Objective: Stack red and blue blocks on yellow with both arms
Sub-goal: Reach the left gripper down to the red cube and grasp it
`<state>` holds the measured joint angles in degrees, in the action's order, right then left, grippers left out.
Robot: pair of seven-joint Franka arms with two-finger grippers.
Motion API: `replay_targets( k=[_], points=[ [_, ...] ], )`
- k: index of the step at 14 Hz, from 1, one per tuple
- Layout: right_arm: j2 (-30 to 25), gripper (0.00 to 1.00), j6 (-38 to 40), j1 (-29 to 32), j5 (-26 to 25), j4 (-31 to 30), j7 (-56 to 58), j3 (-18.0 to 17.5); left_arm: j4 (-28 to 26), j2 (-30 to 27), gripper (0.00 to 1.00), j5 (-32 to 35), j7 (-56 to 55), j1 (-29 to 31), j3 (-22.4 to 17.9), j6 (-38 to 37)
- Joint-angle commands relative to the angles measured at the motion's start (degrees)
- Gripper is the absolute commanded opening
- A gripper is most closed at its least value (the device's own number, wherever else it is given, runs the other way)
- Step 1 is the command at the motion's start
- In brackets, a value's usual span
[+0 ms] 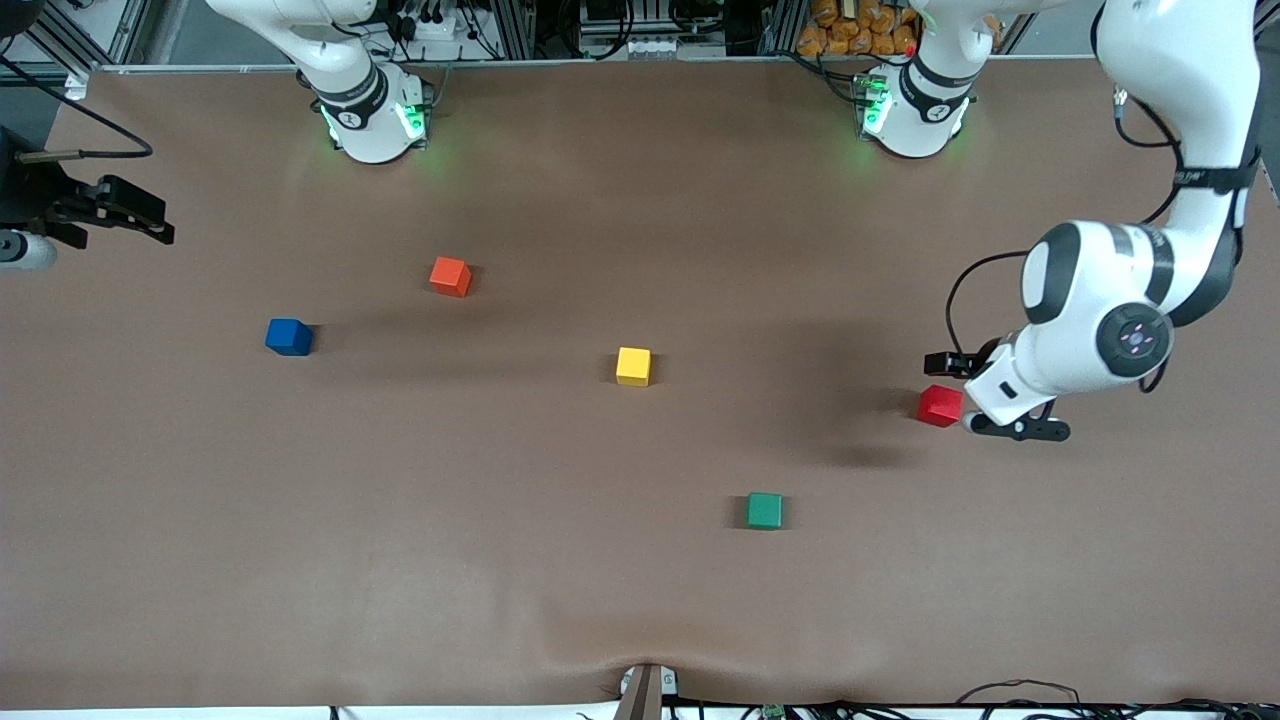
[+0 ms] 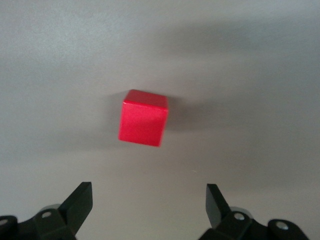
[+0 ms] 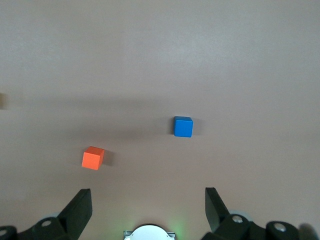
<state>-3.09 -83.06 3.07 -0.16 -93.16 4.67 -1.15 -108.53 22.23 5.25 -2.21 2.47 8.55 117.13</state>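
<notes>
Left gripper [image 2: 149, 202] hangs released over the table [image 1: 640, 600], just beside the red block [image 1: 940, 405] at the left arm's end. Right gripper [image 3: 148, 205] waits, released, above the right arm's end. Blue block [image 1: 289, 337] and yellow block [image 1: 633, 366] sit well apart, untouched.

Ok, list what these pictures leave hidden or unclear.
- Front view: the left claw beside the red block is mostly covered by its own wrist.
- Front view: the right claw sits at the picture's edge, its arm cut off.
- Right wrist view: a pale shape at the picture's edge is too blurred to identify.
</notes>
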Motion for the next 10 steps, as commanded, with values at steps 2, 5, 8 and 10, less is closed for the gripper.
replay_targets(
  k=[2,5,8,10],
  points=[
    [0.37,1.0,0.7,-0.61,-0.01,0.79,-0.72,0.44,1.03,3.87,1.0,2.75,0.54,-0.01,0.32,1.08],
    [0.37,1.0,1.05,-0.26,-0.01,0.79,-0.72,0.44,1.04,5.98,1.0,2.84,0.54,0.52,0.32,3.18],
    [0.37,1.0,1.05,-0.52,-0.01,0.79,-0.72,0.44,1.13,6.6,1.0,3.1,0.54,-0.1,0.15,4.24],
    [0.37,1.0,1.05,-0.35,-0.01,0.79,-0.72,0.44,1.22,7.82,1.0,3.98,0.28,-0.1,0.23,6.69]
  ],
)
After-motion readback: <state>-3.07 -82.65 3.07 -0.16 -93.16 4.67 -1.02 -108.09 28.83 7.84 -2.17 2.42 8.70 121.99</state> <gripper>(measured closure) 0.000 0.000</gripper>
